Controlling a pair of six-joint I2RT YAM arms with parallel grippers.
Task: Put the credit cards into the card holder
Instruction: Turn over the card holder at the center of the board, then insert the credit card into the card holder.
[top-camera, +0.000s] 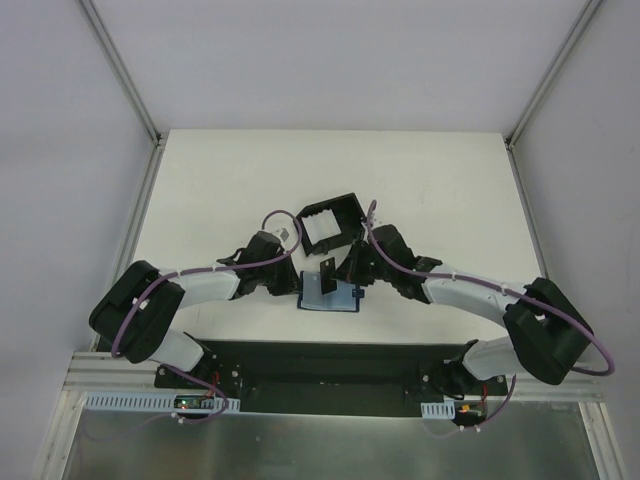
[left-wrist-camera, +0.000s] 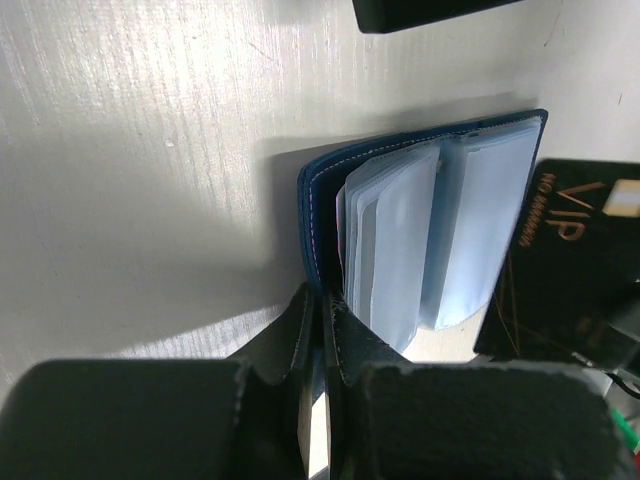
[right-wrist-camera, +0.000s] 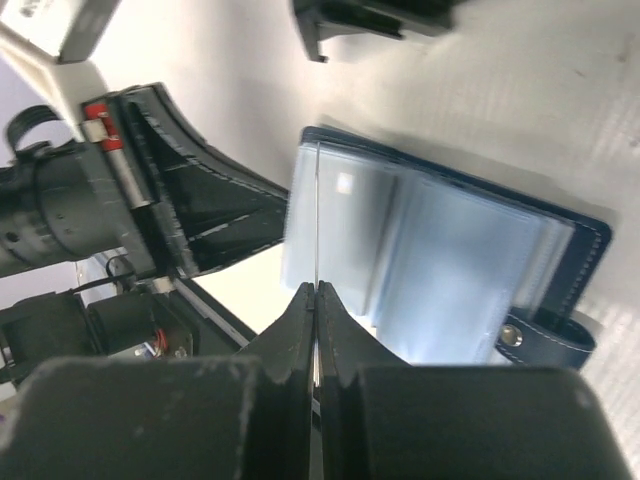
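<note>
Over the white table (top-camera: 200, 200), on the top camera, I see both arms reaching inward to meet near the middle. The card holder (top-camera: 335, 297) lies open and flat between them, pale blue pockets facing up. My left end effector (top-camera: 296, 286) is at its left edge, and my right end effector (top-camera: 345, 272) is above it near its far edge with a black card (top-camera: 327, 272) held upright and slightly tilted. A black tray (top-camera: 326, 204) sits just past both of them.

On the left wrist camera, the left end effector (left-wrist-camera: 322, 300) is pinched tight on the navy cover of the card holder (left-wrist-camera: 430, 220), at the edge nearest the lens. The clear sleeves (left-wrist-camera: 385, 240) fan up from the spine. The black card (left-wrist-camera: 575, 270), with gold VIP lettering, stands just above the holder's far side.

On the right wrist camera, the right end effector (right-wrist-camera: 315, 295) is closed tight on the card, which I see edge-on as a thin pale line running over the open sleeves. The holder's snap tab (right-wrist-camera: 540, 340) lies out to the right, and the left end effector (right-wrist-camera: 200, 215) grips the opposite edge.
</note>
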